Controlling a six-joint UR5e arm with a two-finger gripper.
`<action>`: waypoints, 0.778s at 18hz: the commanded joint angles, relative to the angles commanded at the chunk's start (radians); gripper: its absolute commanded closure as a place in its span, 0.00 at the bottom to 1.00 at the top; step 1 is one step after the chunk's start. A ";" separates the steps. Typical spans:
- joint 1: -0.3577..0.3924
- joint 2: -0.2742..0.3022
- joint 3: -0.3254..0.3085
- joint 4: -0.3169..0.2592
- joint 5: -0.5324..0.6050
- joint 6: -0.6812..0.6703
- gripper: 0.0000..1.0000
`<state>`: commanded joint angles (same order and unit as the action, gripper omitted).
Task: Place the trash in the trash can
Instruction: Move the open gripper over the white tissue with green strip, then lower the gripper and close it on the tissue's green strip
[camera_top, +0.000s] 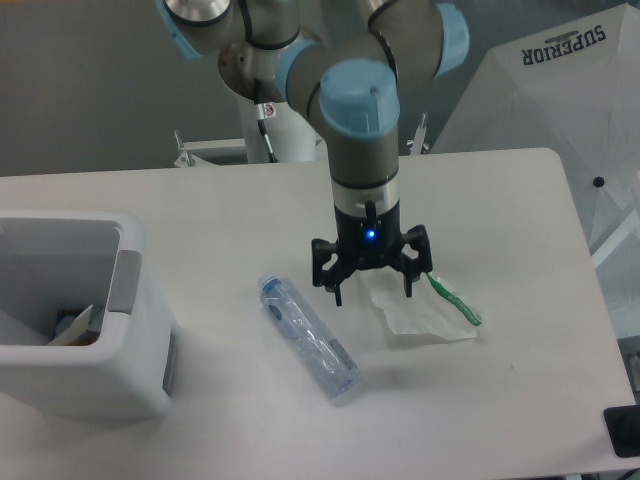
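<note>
The black two-finger claw (371, 293) is spread wide, with nothing between its fingers, and points straight down over the upper left part of the crumpled translucent white wrapper with a green strip (420, 308). Both fingertips are still high above the table, well short of the wrapper. There is no contact with the wrapper yet.

The wrapper lies flat on the white table (230, 210), right of centre. The clear plastic bottle with a bluish cap and label (309, 338) lies on its side just to the left of the wrapper, apart from it and untouched. The white boxy plastic trash can with a grey handle panel (80, 320) stands at the left edge of the table, well apart from both items. Some material is visible inside it.

Status: neither piece is in the trash can. Judged step in hand: moving down toward the wrapper with the claw open. Remaining: grip, lift and deposit the wrapper, then repeat for the bottle.
</note>
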<state>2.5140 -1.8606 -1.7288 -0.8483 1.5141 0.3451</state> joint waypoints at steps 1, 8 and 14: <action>0.025 -0.012 -0.003 -0.002 0.000 0.002 0.00; 0.140 -0.041 -0.008 0.000 0.000 0.002 0.00; 0.177 -0.074 -0.005 0.006 0.001 -0.018 0.00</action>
<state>2.6906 -1.9343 -1.7334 -0.8422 1.5156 0.3268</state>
